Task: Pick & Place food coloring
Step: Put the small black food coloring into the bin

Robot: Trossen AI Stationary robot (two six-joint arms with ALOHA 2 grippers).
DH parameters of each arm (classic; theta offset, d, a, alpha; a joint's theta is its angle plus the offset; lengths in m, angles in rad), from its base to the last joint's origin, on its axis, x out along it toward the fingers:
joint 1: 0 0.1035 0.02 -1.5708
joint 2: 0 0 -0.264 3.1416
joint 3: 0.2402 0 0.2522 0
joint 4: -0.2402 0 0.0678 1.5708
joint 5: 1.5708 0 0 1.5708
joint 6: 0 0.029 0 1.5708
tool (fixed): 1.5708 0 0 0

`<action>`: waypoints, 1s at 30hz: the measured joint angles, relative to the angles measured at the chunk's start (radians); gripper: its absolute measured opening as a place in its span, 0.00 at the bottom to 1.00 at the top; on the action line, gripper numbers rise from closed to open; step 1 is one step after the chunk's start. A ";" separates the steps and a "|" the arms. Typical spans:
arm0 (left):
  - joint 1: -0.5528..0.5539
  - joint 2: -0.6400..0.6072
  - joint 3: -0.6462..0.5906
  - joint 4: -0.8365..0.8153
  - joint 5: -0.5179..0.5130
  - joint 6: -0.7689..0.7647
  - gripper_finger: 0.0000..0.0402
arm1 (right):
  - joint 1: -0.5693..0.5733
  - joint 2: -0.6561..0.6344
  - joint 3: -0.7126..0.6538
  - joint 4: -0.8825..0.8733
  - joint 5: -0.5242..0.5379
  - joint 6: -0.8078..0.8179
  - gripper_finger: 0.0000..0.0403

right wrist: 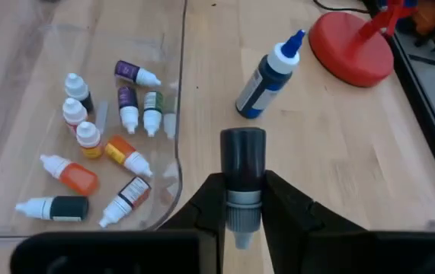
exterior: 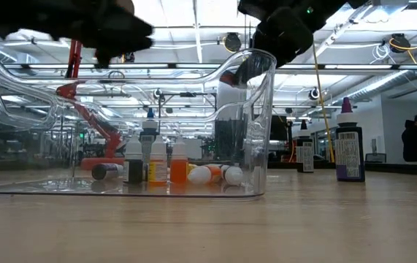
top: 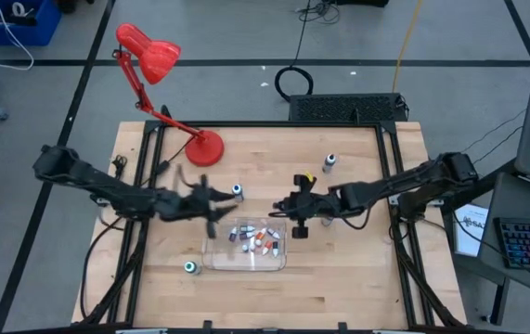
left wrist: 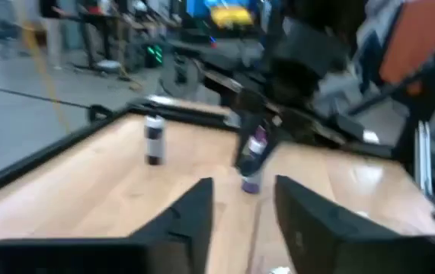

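Bottle (right wrist: 242,171) of food coloring, clenched upside down in my right end effector (right wrist: 241,199) just beside the tray (right wrist: 173,164); light, stiff and slippery, best gripped mid-body. My left end effector (left wrist: 241,209) hung released.

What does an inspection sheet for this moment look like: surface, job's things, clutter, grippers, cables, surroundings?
Surface: wooden table in a black frame.
Job's things: about ten food coloring bottles lie in the clear tray; loose bottles stand at the far right, beside the tray and near the front edge.
Clutter: red desk lamp at the table's back left.
Grippers: right gripper shut on a dark bottle next to the tray; left gripper, blurred, over the tray's left end.
Cables: black cable coiled on the floor behind.
Surroundings: keyboard at right; a person in the room beyond.
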 joint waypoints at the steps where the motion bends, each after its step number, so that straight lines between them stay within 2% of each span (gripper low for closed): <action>1: 0.007 0.053 0.035 -0.002 0.022 0.016 0.40 | 0.006 0.000 0.000 -0.001 0.009 0.000 0.12; 6: 0.016 0.290 0.212 0.001 0.123 0.111 0.54 | 0.028 0.000 0.000 -0.003 0.024 0.000 0.12; 10: 0.032 0.425 0.325 -0.015 0.139 0.146 0.56 | 0.042 0.000 0.000 -0.003 0.024 -0.001 0.12; 13: 0.058 0.484 0.390 -0.091 0.159 0.133 0.54 | 0.043 0.000 0.000 -0.003 0.024 -0.001 0.12; 18: 0.091 0.544 0.451 -0.147 0.168 0.091 0.50 | 0.042 0.000 -0.001 -0.027 0.027 -0.001 0.12; 30: 0.107 0.559 0.461 -0.198 0.139 0.116 0.45 | 0.041 0.001 -0.001 -0.028 0.032 0.018 0.12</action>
